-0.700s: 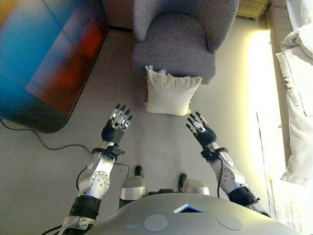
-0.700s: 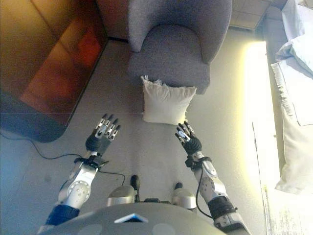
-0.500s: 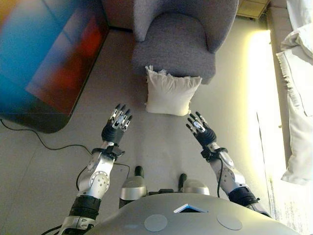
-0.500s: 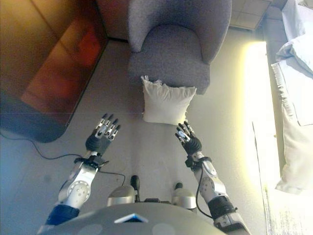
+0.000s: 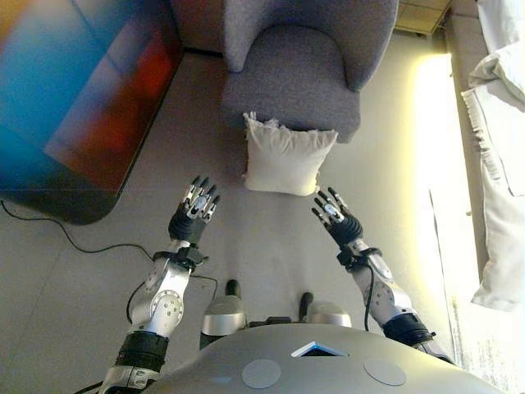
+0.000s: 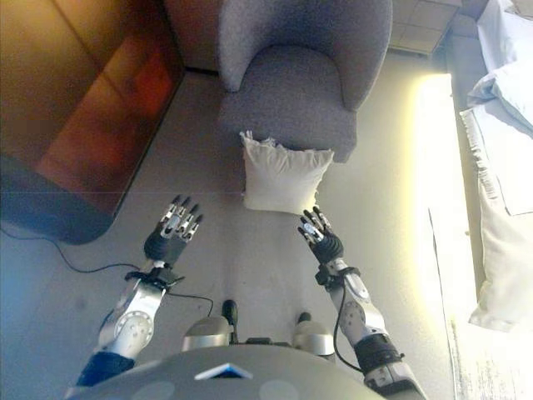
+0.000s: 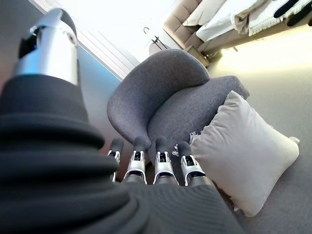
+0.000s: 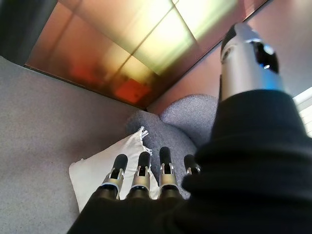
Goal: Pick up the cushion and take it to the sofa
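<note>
A cream cushion [image 5: 288,156] stands on the grey carpet, leaning against the front of a grey armchair [image 5: 299,70]. It also shows in the left wrist view [image 7: 246,151] and the right wrist view [image 8: 105,168]. My left hand [image 5: 194,217] is open, fingers straight, held above the floor to the cushion's lower left, apart from it. My right hand [image 5: 336,220] is open, fingers straight, just below the cushion's lower right corner, not touching it. Both hands are empty.
A large dark glossy cabinet [image 5: 78,98] stands at the left. A bed with white bedding [image 5: 496,156] runs along the right edge. A bright strip of light [image 5: 431,148] lies on the floor between armchair and bed.
The left hand has shifted very slightly. The cushion and the right hand have not moved.
</note>
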Robot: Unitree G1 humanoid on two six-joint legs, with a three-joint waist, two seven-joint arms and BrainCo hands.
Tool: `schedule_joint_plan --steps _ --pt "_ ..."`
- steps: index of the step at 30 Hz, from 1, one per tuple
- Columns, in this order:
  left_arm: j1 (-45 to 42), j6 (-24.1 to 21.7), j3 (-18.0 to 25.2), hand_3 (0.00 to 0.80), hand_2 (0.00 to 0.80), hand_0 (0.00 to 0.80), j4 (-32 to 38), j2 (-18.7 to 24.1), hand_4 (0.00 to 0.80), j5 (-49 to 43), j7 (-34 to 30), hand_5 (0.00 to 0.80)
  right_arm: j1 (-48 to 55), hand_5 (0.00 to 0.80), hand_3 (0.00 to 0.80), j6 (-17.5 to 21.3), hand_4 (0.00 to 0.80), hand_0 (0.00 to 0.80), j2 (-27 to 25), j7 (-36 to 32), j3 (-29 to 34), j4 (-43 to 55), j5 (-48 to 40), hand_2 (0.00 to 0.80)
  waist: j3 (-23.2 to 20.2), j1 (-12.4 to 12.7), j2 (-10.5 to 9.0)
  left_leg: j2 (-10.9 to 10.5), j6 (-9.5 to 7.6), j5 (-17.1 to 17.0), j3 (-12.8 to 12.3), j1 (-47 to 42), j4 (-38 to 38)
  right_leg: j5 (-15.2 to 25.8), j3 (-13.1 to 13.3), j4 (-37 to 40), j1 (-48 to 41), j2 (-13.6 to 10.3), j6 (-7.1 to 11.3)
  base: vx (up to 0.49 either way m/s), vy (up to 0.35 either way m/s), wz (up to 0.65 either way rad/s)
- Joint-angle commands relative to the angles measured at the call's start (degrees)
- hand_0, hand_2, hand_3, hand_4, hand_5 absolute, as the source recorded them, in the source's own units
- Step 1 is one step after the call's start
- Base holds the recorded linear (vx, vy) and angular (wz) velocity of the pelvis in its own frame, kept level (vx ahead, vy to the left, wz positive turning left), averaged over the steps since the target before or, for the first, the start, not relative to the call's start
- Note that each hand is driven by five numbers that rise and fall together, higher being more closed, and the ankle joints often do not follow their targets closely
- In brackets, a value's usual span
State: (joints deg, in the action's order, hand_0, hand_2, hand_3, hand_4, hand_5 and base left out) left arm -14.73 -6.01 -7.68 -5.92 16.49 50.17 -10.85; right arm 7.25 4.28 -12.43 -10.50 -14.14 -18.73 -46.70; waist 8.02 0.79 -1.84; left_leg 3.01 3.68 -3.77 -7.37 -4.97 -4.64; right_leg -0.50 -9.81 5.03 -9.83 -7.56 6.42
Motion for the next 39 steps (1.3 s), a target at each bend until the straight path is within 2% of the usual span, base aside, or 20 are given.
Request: schedule_joint_plan --steps 1,4,6,8,9,12,16,18,20,21,23,24,28,29,30,31,33,37,39 --pt "0.0 -3.2 2.2 0.0 0.0 0.0 3.5 0.7 0.0 -2.4 -1.6 0.0 0.0 0.0 0.0 2.8 0.0 0.0 -0.9 -0.5 2.0 3.0 -1.2 0.0 -2.2 0.2 0.21 1.7 0.71 5.0 -0.5 1.6 5.9 1.8 0.3 -2.6 5.5 2.0 0.84 0.034 -0.041 -0.02" --pt "-0.5 -3.6 2.8 0.0 0.0 0.0 3.5 0.4 0.0 -2.2 -1.8 0.0 0.6 0.0 0.0 2.1 0.0 0.0 -1.3 -1.1 3.1 2.8 -1.7 0.0 -2.4 0.0 -0.48 2.0 1.36 6.1 -0.2 3.1 10.0 2.0 1.1 -2.7 6.1 2.5 0.11 0.012 -0.022 -0.02" --pt "-0.5 -3.9 3.4 0.0 0.0 0.0 3.1 0.2 0.0 -0.8 -2.1 0.0 0.2 0.0 0.0 1.3 0.0 0.0 -2.1 -2.0 3.5 2.1 -1.8 0.0 -1.8 0.5 -1.14 1.4 1.72 6.4 1.7 5.8 15.3 2.8 1.8 -2.7 6.4 2.2 -0.36 -0.009 0.003 -0.05" --pt "-0.3 -3.8 3.9 0.0 0.0 0.0 2.9 -0.1 0.0 -0.2 -2.6 0.0 -0.4 0.0 0.0 1.3 0.0 0.0 -2.5 -2.8 3.4 1.8 -1.5 0.0 -1.2 0.8 -1.38 0.5 1.31 7.3 3.0 7.5 18.1 3.0 2.1 -3.4 6.9 1.8 -0.53 -0.009 0.077 -0.13" --pt "-0.3 -3.6 4.0 0.0 0.0 0.0 2.9 -0.3 0.0 -0.3 -2.8 0.0 -0.7 0.0 0.0 1.5 0.0 0.0 -2.6 -2.9 3.3 1.8 -1.4 0.0 -1.1 0.9 -1.36 0.0 0.95 7.9 3.3 7.6 17.8 2.9 2.3 -3.7 7.1 1.6 -0.45 -0.007 0.139 -0.11" --pt "0.2 -3.9 3.9 0.0 0.0 0.0 2.2 -0.2 0.0 -0.6 -1.5 0.0 -1.4 0.0 0.0 1.7 0.0 0.0 -1.9 -2.2 3.2 1.0 -2.4 0.0 -1.2 0.2 -0.6 -0.4 -0.02 8.2 1.8 5.8 14.3 2.8 2.3 -4.8 8.1 0.7 0.26 0.018 0.192 -0.18" --pt "0.4 -3.8 4.3 0.0 0.0 0.0 2.5 -0.2 0.0 0.1 -1.1 0.0 -0.5 0.0 0.0 0.3 0.0 0.0 -0.5 -2.3 2.9 2.9 0.0 0.0 -1.8 -0.6 0.2 -1.2 -1.16 8.2 0.8 3.9 11.3 1.4 2.5 -8.8 9.4 -1.7 2.03 0.044 0.2 -0.09" --pt "1.3 -4.2 4.2 0.0 0.0 0.0 2.2 0.2 0.0 0.1 -1.2 0.0 -0.6 0.0 0.0 0.7 0.0 0.0 0.1 -1.9 2.7 3.7 0.6 0.0 -1.3 -1.0 0.84 -1.5 -2.6 8.3 0.5 4.5 11.5 0.5 2.5 -17.0 12.4 -4.0 3.05 -0.044 0.232 0.05" --pt "3.0 -4.0 3.1 0.0 0.0 0.0 1.1 1.2 0.0 0.2 -1.4 0.0 -0.3 0.0 0.0 3.3 0.0 0.0 0.8 -0.8 2.2 4.0 0.7 0.0 -0.4 -1.1 2.05 -2.2 -5.3 8.9 0.2 5.7 12.2 4.0 3.1 -32.1 17.6 -6.1 2.48 -0.047 0.252 0.01" --pt "3.8 -3.8 2.4 0.0 0.0 0.0 -0.2 1.1 0.0 -0.8 0.4 0.0 0.0 0.0 0.0 4.2 0.0 0.0 1.1 0.2 1.9 3.8 0.5 0.0 0.3 -1.5 2.51 -2.5 -5.84 9.2 0.3 6.1 12.9 6.0 4.6 -37.3 20.7 -6.5 2.12 -0.007 0.216 0.06" --pt "5.9 -3.1 1.8 0.0 0.0 0.0 -1.9 1.2 0.0 -0.1 0.6 0.0 0.7 0.0 0.0 4.8 0.0 0.0 1.1 1.8 1.4 4.4 0.5 0.0 1.7 -2.5 3.48 -2.0 -5.97 9.6 1.2 6.2 14.5 8.9 8.1 -47.4 26.1 -5.6 1.86 0.044 0.168 0.23" --pt "6.3 -2.1 1.8 0.0 0.0 0.0 -1.3 1.3 0.0 0.5 -0.2 0.0 1.3 0.0 0.0 5.5 0.0 0.0 0.8 1.8 1.3 4.3 0.8 0.0 2.1 -3.0 3.47 -1.8 -5.73 10.2 1.5 5.9 15.4 9.9 9.0 -47.9 27.5 -5.3 1.83 0.201 0.076 0.36" --pt "5.0 -0.7 2.8 0.0 0.0 0.0 0.1 2.8 0.0 -0.1 -1.1 0.0 2.3 0.0 0.0 5.5 0.0 0.0 0.1 0.1 2.8 3.6 1.1 0.0 2.8 -3.7 1.0 -3.2 -4.65 13.0 2.9 3.9 16.6 12.5 8.6 -36.5 26.3 -6.6 3.3 0.311 -0.149 0.39" --pt "5.0 -0.9 2.9 0.0 0.0 0.0 0.3 3.2 0.0 -0.3 -1.1 0.0 1.8 0.0 0.0 5.4 0.0 0.0 0.0 -0.6 3.1 3.2 -0.2 0.0 3.0 -3.8 -1.11 -4.6 -4.14 14.8 3.2 3.2 17.0 13.5 7.6 -27.3 26.1 -7.7 4.07 0.369 -0.271 0.16" --pt "5.0 -1.0 3.0 0.0 0.0 0.0 0.6 3.4 0.0 -0.5 -1.1 0.0 1.5 0.0 0.0 5.3 0.0 0.0 -0.1 -0.9 3.1 3.1 -1.0 0.0 3.5 -4.1 -1.75 -5.0 -3.88 16.1 3.7 2.5 17.4 13.6 6.7 -22.7 25.6 -7.9 4.46 0.531 -0.322 0.05" --pt "5.1 -1.7 2.9 0.0 0.0 0.0 0.9 3.9 0.0 -1.1 -1.5 0.0 0.7 0.0 0.0 5.0 0.0 0.0 -0.4 -0.9 3.3 3.2 -2.3 0.0 3.7 -4.8 -3.2 -6.4 -3.8 18.0 4.6 1.3 17.2 13.4 5.7 -12.1 26.4 -7.7 5.35 0.489 -0.198 0.09" --pt "4.2 -2.1 2.9 0.0 0.0 0.0 1.6 4.1 0.0 -1.8 -2.4 0.0 0.2 0.0 0.0 4.0 0.0 0.0 -0.9 -0.4 3.6 3.6 -3.1 0.0 3.9 -5.6 -3.05 -6.8 -4.21 19.8 6.0 -0.5 17.1 14.6 5.1 -3.6 26.3 -5.8 5.91 0.477 -0.112 0.22" --pt "1.6 -1.5 2.8 0.0 0.0 0.0 2.7 3.6 0.0 -2.0 -4.6 0.0 2.0 0.0 0.0 3.4 0.0 0.0 -0.5 -0.3 4.0 3.6 -2.8 0.0 3.0 -6.5 -2.84 -6.8 -4.8 22.7 8.1 -5.0 17.0 17.4 4.3 -1.4 28.4 -5.0 5.92 0.52 -0.11 0.65" --pt "-0.1 -1.2 2.7 0.0 0.0 0.0 2.8 2.3 0.0 -2.4 -5.4 0.0 2.6 0.0 0.0 3.0 0.0 0.0 -0.1 -0.9 4.3 2.0 -2.2 0.0 1.4 -6.6 -2.85 -6.0 -4.58 23.4 8.0 -6.7 17.6 16.1 3.1 -3.3 26.9 -4.8 5.55 0.583 -0.191 0.42"
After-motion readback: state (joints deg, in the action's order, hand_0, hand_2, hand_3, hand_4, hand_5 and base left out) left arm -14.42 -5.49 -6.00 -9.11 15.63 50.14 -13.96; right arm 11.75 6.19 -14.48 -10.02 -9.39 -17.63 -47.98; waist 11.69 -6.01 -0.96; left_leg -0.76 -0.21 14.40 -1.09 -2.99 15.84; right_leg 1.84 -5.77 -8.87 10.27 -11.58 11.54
